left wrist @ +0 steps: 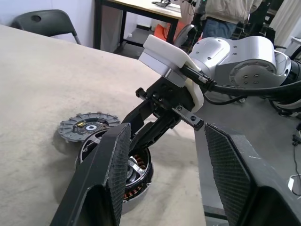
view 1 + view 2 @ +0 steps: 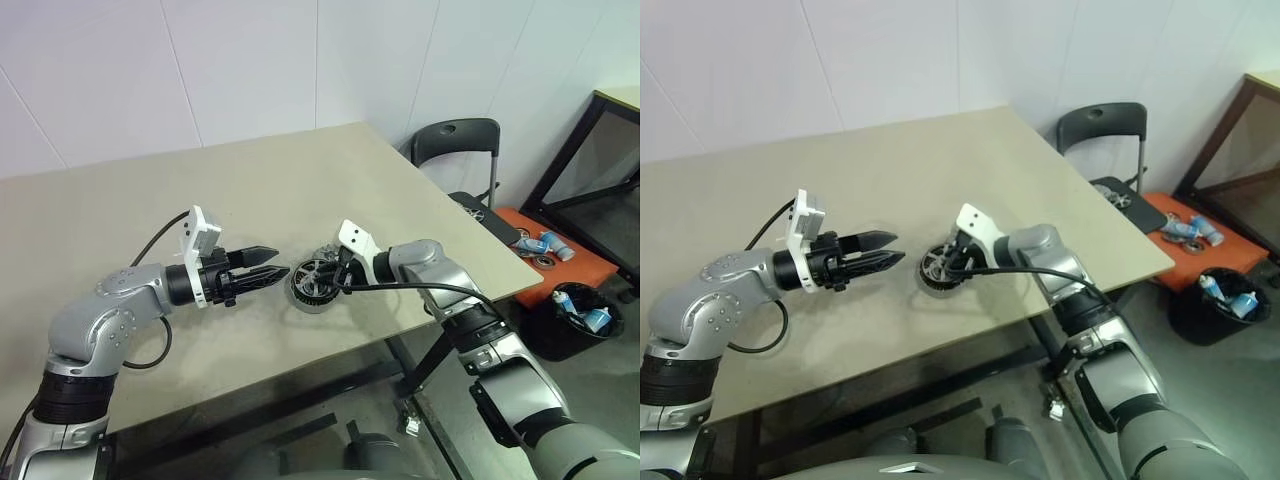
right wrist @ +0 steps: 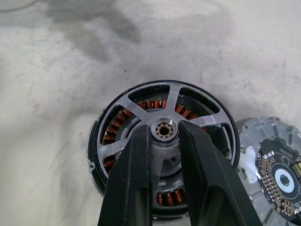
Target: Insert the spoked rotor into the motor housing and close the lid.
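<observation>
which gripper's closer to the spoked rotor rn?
Right. The right gripper is on the spoked rotor, fingers either side of its hub, over the motor housing. The left gripper hovers beside it, apart.

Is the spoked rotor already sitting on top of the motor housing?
Yes, the spoked rotor lies over the motor housing, whose copper windings show through the gaps between the spokes.
</observation>
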### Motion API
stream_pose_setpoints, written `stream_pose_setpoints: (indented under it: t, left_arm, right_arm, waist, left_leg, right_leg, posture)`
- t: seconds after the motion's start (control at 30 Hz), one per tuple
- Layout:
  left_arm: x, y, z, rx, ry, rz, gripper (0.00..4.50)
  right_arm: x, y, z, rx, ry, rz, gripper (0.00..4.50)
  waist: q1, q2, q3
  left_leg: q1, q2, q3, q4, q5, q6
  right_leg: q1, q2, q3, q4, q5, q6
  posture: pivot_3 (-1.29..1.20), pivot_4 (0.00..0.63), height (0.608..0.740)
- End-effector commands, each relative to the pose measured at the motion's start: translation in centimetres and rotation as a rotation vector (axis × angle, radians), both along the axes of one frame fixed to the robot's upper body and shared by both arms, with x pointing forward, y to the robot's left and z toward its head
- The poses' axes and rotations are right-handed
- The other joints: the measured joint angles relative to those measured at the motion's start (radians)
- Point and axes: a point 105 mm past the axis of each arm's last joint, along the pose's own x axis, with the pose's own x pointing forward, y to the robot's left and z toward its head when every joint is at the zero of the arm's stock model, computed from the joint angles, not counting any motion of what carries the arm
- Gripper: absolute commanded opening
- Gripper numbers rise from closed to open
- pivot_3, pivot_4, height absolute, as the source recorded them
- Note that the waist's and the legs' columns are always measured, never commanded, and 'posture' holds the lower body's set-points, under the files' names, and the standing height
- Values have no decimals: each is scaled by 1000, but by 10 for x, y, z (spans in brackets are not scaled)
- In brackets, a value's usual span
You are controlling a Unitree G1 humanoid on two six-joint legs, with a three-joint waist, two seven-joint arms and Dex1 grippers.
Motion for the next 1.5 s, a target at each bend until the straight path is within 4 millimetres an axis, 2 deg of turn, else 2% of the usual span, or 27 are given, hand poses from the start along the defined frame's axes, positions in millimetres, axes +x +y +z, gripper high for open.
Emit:
stream_pose_setpoints:
  t: [0.03, 0.53, 0.77, 0.93, 1.5]
  left_arm:
    - [2, 4, 4, -4, -29, 10, 2663]
    - [1, 7, -10, -6, -20, 21, 2663]
    - [3, 12, -12, -14, -13, 30, 2663]
    - [3, 13, -14, -9, -8, 34, 2663]
    - [2, 16, -20, 3, 2, 39, 2663]
  right_arm:
    - [11, 5, 32, 65, -88, -20, 478]
    - [13, 3, 34, 66, -86, -26, 478]
    - [-6, 1, 31, 73, 38, 63, 478]
    - [-5, -2, 21, 37, 27, 42, 478]
    - [-3, 3, 22, 54, 12, 19, 478]
  waist:
    - [0, 0, 0]
    - [0, 0, 0]
    - [1, 0, 0]
    - [0, 0, 0]
    - [1, 0, 0]
  left_leg:
    - [0, 0, 0, 0, 0, 0]
    - [-4, 1, 0, -1, 0, 0]
    - [-7, 1, 0, -1, 0, 0]
    - [-9, 0, 0, -1, 0, 0]
    - [-10, 1, 0, -1, 0, 0]
  right_leg:
    - [0, 0, 0, 0, 0, 0]
    - [-3, -1, 0, -1, 0, 0]
    - [-6, -1, 0, -1, 1, 3]
    - [-8, -1, 0, -1, 1, 3]
    - [-9, -1, 0, -1, 1, 3]
  posture:
    - [0, 0, 740]
    - [0, 0, 740]
    - [0, 0, 740]
    - [0, 0, 740]
    - [0, 0, 740]
